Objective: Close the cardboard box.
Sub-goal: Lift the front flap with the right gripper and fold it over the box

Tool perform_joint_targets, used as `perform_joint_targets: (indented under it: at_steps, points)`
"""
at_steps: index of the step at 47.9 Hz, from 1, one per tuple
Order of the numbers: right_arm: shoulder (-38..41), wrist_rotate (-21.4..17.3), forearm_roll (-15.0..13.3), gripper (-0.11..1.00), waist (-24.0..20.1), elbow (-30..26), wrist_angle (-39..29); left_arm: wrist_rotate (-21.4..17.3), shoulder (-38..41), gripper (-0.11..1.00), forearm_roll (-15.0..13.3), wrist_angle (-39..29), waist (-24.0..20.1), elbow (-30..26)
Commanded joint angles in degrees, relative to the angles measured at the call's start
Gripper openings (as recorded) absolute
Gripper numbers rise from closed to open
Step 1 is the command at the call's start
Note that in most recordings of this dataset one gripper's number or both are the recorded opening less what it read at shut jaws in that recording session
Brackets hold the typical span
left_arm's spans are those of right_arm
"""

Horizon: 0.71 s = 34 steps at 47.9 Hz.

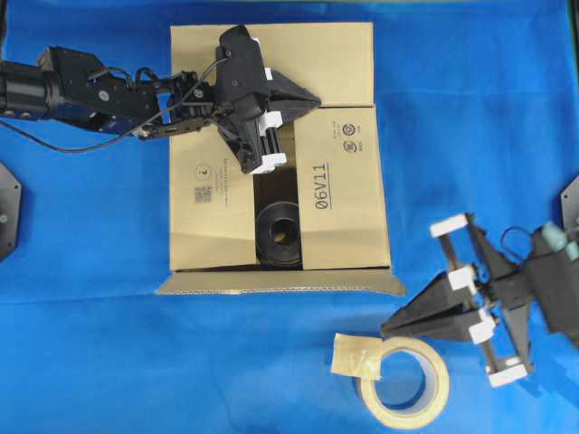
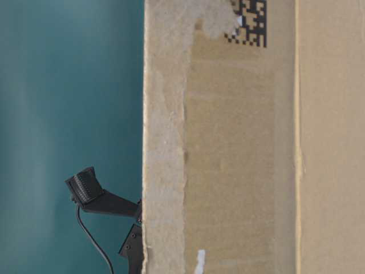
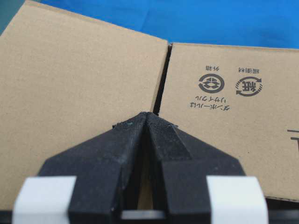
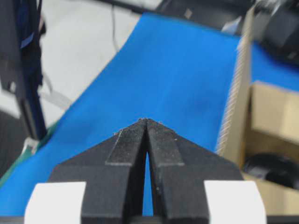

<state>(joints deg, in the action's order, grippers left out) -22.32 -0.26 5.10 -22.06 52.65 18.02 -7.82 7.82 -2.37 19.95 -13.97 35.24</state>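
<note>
Cardboard box (image 1: 271,145) sat mid-desk toward the far edge, left hand (image 1: 312,101) pinched together, empty, pressing flaps; right hand (image 1: 391,323) together, empty; near flap unfolded, a slip could reopen the gap.

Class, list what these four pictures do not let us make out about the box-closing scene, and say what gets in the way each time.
- Black round object inside the brown cardboard box: overhead view, flaps hide its sides.
- Box's overall shape: table-level view, its wall fills the frame, cut by the edges.
- Small print beside the QR mark: overhead view, too small.
- Room beyond the shut right pincer: right wrist view, blurred.
</note>
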Motion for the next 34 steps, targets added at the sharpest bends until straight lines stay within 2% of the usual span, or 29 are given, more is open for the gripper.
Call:
perform_joint_targets:
  at_steps: [1, 10, 20, 34]
  points:
    - [1.67, -0.18, 0.62, 0.01, -0.53, -0.62, 0.79, -0.09, -0.79, 0.02, 0.18, 0.09, 0.44, -0.26]
    - [4.92, -0.26, 1.49, 0.01, -0.62, 0.09, 2.02, -0.09, -0.88, 0.02, 0.18, 0.09, 0.44, -0.09]
    - [3.96, -0.09, 1.49, 0.01, 0.44, 0.18, 2.11, -0.09, -0.88, 0.02, 0.18, 0.09, 0.44, 0.00]
    - [-1.05, 0.18, 1.49, 0.01, 10.55, 2.72, 0.18, -0.09, -0.97, 0.02, 0.18, 0.09, 0.70, 0.00]
